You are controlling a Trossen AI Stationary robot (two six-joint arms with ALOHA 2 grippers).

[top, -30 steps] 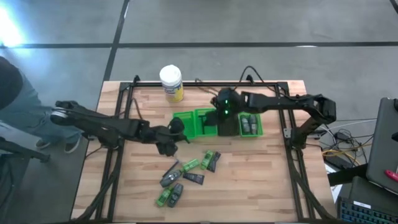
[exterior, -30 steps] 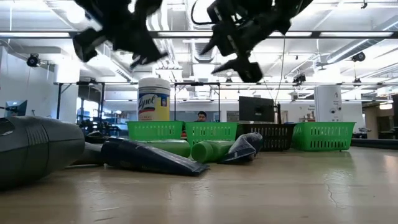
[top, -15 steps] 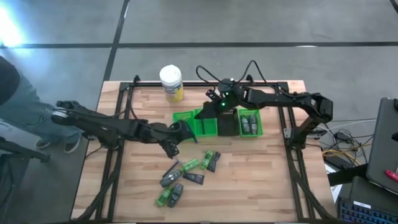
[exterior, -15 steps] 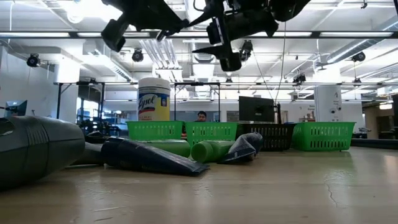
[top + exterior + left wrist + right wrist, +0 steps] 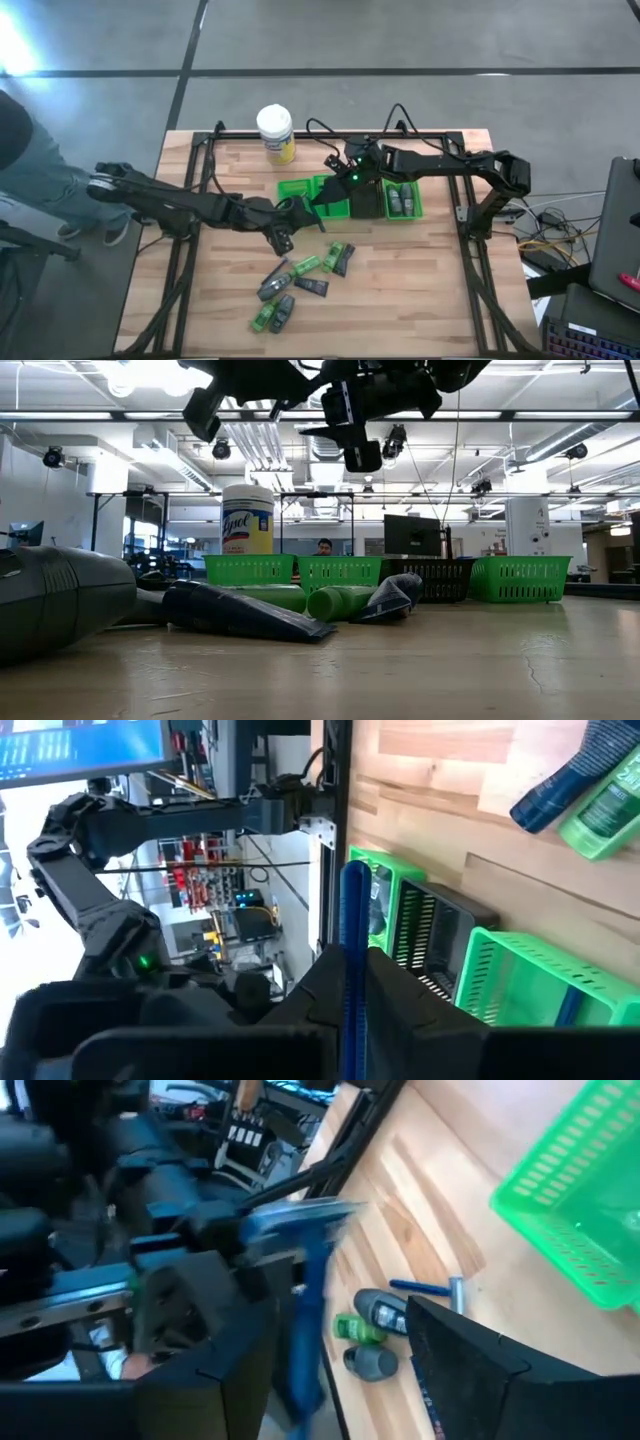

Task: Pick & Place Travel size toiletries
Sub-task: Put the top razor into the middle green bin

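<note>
While the left claw [image 5: 288, 226] stays clamped on the blue razor [image 5: 353, 960] beside the green trays [image 5: 315, 196], a handover looks underway; the right claw [image 5: 322, 200], half-spread, must close on it.

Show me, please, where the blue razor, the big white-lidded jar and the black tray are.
blue razor [image 5: 354, 960]: left wrist view, middle of its handle, held in the left pincer.
white-lidded jar [image 5: 274, 122]: high view, on its lid.
black tray [image 5: 367, 199]: high view, on its floor.
</note>
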